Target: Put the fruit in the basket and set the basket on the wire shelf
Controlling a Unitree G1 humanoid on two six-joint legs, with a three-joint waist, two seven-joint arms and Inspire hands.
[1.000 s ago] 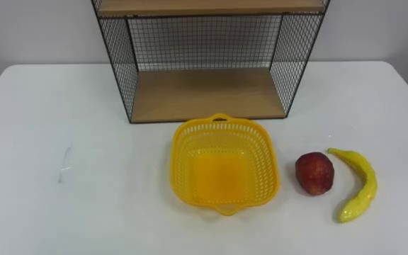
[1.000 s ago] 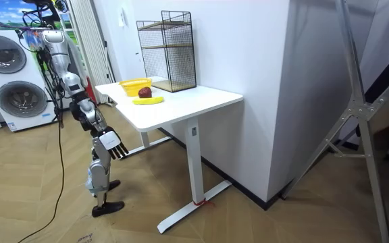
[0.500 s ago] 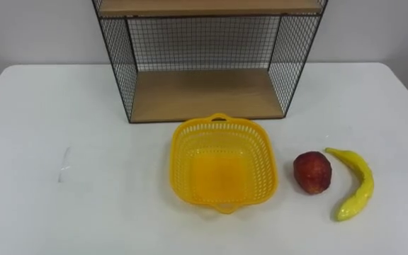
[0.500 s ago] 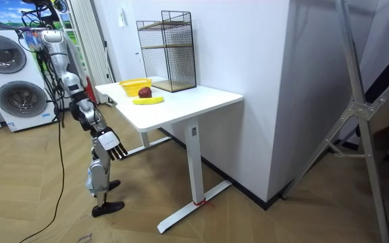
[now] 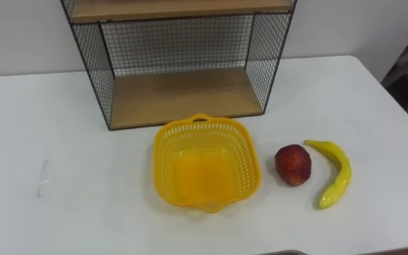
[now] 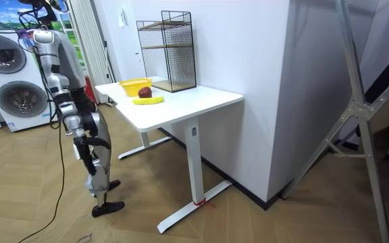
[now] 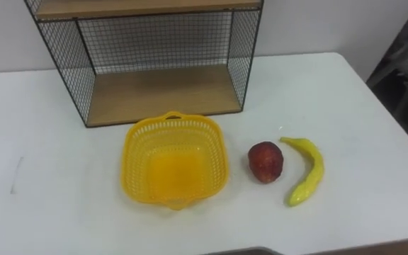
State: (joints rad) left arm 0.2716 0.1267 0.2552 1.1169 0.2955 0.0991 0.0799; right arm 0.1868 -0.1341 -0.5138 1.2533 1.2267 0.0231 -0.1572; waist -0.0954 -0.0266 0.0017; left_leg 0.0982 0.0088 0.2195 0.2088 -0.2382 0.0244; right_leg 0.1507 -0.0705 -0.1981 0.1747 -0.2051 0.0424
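Two fruits outside the yellow basket (image 5: 205, 170): red apple (image 5: 292, 165) and yellow banana (image 5: 331, 183), side by side on the white table (image 5: 62, 156). Apple just beside the basket without touching it, banana on the apple's far side. Basket empty and upright, near the open lower bay of the wire shelf (image 5: 179, 64) but not in it. All of these well apart from the right hand (image 6: 82, 148): higher than it and toward the room view's right of it, up on the tabletop. Right hand low beside the thigh, off the table's end, washing machines (image 6: 9, 88) toward the room view's left of it. Hand's posture open, not pinching, but too small to read further: impossible to tell whether fingers spread or pressed together.

Change within the last second: right arm, held out toward the table's edge half a second ago, now drawn in against the body. Whole scene in both eye views displaced leftward, with shelf, basket and fruit keeping their spacing. Hence a shift of the head camera, not of the objects.

Meaning for the task, as a judgement: no step completed. Leaves both fruits to go into the basket and the basket to go onto the shelf. Probably a settling of stance before a first reach. Likely needed next: a hand raised over the table's edge to the apple, nearest fruit to the basket, round and liable to roll if nudged.
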